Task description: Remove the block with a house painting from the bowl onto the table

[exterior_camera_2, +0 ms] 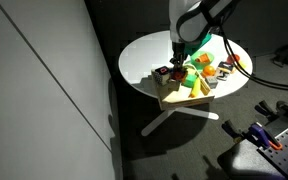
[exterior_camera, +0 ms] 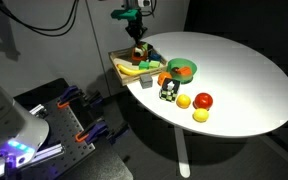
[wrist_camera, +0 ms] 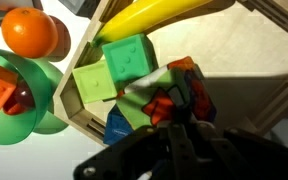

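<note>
**Gripper up over the tray, painted block right at its fingertips**

The tan wooden tray [exterior_camera: 118, 63] sits at the rim of the round white table [exterior_camera: 234, 80], on the side away from the fruits. The gripper [exterior_camera: 136, 50] hangs over the tray's far end in both exterior views.

In the wrist view, the block with a house painting [wrist_camera: 174, 92] is tilted. It shows red, green and white patches and sits right at the dark fingertips of the gripper [wrist_camera: 184, 130]. The fingers are blurred and in shadow. They stand nearly shut, but I cannot tell whether they grip the block.

Two green cubes [wrist_camera: 132, 58] rest touching each other in the tray, with a blue piece [wrist_camera: 119, 125] below them. A banana [wrist_camera: 169, 15] lies along the tray's near wall.

The round green bowl [exterior_camera: 181, 68] stands beside the tray, further in from the rim. A darker cube [exterior_camera: 169, 92] rests on the table near that bowl. An orange fruit [exterior_camera: 183, 101], a red fruit [exterior_camera: 203, 99] and a yellow fruit [exterior_camera: 200, 115] are clustered toward the table's near edge.
</note>
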{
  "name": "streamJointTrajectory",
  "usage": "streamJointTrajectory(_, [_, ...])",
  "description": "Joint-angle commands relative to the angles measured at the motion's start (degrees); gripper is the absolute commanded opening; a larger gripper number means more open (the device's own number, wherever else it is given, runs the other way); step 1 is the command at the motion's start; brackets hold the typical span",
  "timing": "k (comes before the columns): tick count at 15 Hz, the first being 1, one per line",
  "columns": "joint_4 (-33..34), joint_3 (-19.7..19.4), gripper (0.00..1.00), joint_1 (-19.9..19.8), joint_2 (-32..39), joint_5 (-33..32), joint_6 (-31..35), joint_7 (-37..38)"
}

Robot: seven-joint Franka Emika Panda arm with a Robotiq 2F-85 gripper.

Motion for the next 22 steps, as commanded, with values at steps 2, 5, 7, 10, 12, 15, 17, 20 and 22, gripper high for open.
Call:
streamJointTrajectory(2, [-0.89, 2.76, 0.04, -3.65, -3.92, 5.66, -3.38, -3.92])
streamJointTrajectory(5, [-0.93, 2.37, 0.04, -4.43, -5.42, 6.3, -5.6, -4.1])
streamJointTrajectory(7, [-1.06, 1.82, 0.04, -4.71, -6.33, 5.49, -7.07, -3.63])
streamJointTrajectory(10, [-1.35, 1.21, 0.04, -5.42, -7.58, 4.83, -9.54, -3.28])
streamJointTrajectory(12, [-1.6, 0.64, 0.04, -5.86, -8.17, 4.3, -10.84, -2.83])
streamJointTrajectory(15, [-2.96, -0.25, 0.04, -6.43, -9.39, 3.45, -11.96, -2.59])
streamJointTrajectory(17, [-4.17, -0.67, 0.04, -6.85, -10.14, 2.89, -12.07, -2.71])
streamJointTrajectory(20, [-6.94, -1.31, 0.04, -7.72, -11.95, 2.19, -11.7, -2.79])
streamJointTrajectory(22, [-8.93, -1.79, 0.04, -8.37, -13.39, 1.68, -11.46, -2.89])
